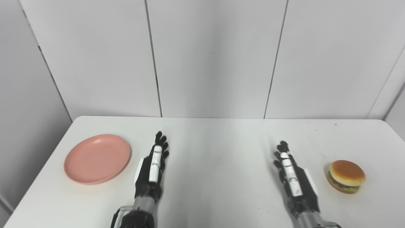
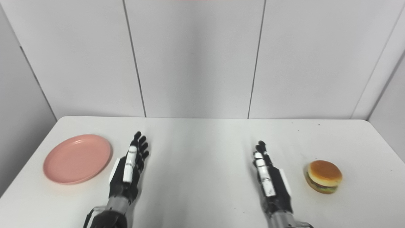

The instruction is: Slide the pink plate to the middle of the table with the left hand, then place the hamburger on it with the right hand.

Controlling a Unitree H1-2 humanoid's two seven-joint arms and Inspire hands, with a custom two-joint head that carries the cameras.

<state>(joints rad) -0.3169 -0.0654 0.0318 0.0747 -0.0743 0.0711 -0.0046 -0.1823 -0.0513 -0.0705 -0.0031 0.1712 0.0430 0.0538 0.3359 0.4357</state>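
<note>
A round pink plate (image 1: 97, 158) lies on the left side of the white table (image 1: 215, 148). The hamburger (image 1: 345, 176), a tan bun over dark layers, sits near the right side. My left hand (image 1: 152, 169) is just right of the plate, a small gap away, fingers stretched forward and apart, holding nothing. My right hand (image 1: 292, 179) rests left of the hamburger, apart from it, fingers straight and open, empty. In the right eye view the same plate (image 2: 77, 158) and hamburger (image 2: 324, 176) flank the two hands.
Grey wall panels (image 1: 215, 57) rise right behind the table's far edge. Bare white tabletop spreads between the two hands. The table's left edge runs close to the plate, and its right edge lies beyond the hamburger.
</note>
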